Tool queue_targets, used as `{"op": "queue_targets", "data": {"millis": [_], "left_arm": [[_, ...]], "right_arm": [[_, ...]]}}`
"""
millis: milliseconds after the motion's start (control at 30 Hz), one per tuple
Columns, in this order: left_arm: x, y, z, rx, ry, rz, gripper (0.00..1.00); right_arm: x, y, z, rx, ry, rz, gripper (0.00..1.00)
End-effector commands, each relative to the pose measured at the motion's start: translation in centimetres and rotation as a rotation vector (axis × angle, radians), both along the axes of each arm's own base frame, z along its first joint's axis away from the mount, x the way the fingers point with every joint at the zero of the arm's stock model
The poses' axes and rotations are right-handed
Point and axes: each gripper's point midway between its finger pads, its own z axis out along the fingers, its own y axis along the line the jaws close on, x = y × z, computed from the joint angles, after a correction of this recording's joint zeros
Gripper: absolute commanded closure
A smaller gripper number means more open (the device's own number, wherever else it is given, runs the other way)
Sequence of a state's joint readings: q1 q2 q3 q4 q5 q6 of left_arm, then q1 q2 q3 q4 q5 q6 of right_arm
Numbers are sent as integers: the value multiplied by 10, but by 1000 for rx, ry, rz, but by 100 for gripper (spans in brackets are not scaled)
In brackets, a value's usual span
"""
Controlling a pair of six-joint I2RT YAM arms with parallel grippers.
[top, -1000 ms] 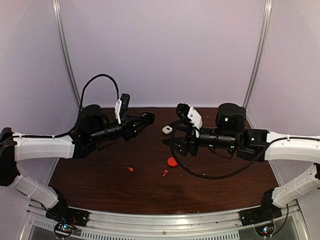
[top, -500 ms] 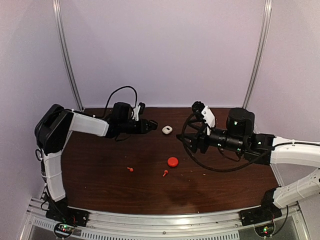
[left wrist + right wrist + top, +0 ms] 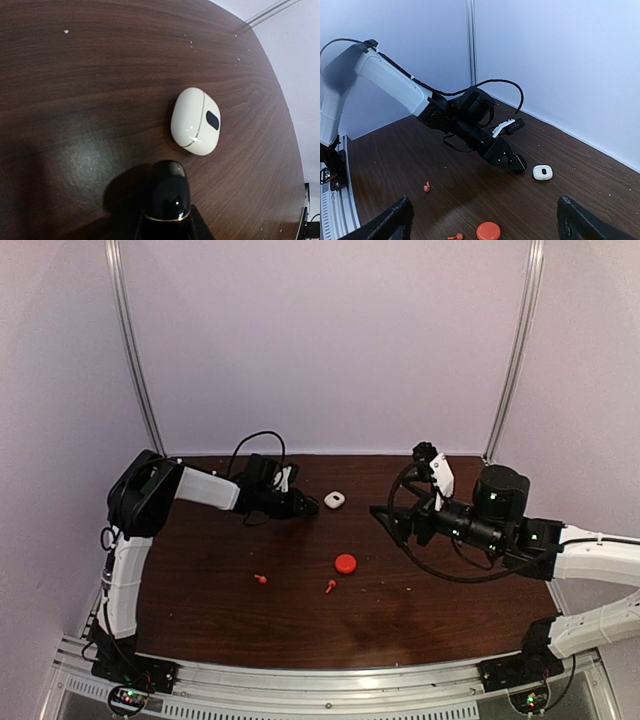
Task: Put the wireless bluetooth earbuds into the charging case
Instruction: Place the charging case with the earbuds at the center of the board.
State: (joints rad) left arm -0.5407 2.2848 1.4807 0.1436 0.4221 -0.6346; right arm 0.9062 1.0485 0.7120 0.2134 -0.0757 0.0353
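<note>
Red earbuds [image 3: 260, 579] loose on the tabletop [image 3: 200, 610], near the red case [image 3: 345, 563]; probably featherweight, hard and slick, so best pinched gently across the bulb. Left hand [image 3: 308, 506] low beside the white case [image 3: 335, 500], clenched on a glossy black piece [image 3: 167, 187]. Right hand [image 3: 388, 518] raised, spread wide, empty.

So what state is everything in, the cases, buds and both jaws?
White case: lid shut, lying flat.
Red case: looks shut, lying flat.
Two red earbuds: lying loose, outside any case.
Left gripper: jaws shut on a black glossy piece.
Right gripper: jaws wide open, empty.
</note>
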Motion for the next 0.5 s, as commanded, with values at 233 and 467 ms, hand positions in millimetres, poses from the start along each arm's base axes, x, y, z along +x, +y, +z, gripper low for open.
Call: {"op": "queue_targets", "data": {"millis": [233, 467], "left_arm": [[18, 12, 1, 29, 51, 50, 51], [19, 25, 25, 79, 16, 90, 20]], "right_arm": [[20, -21, -6, 33, 72, -104, 0], [33, -15, -24, -22, 155, -97, 0]]}}
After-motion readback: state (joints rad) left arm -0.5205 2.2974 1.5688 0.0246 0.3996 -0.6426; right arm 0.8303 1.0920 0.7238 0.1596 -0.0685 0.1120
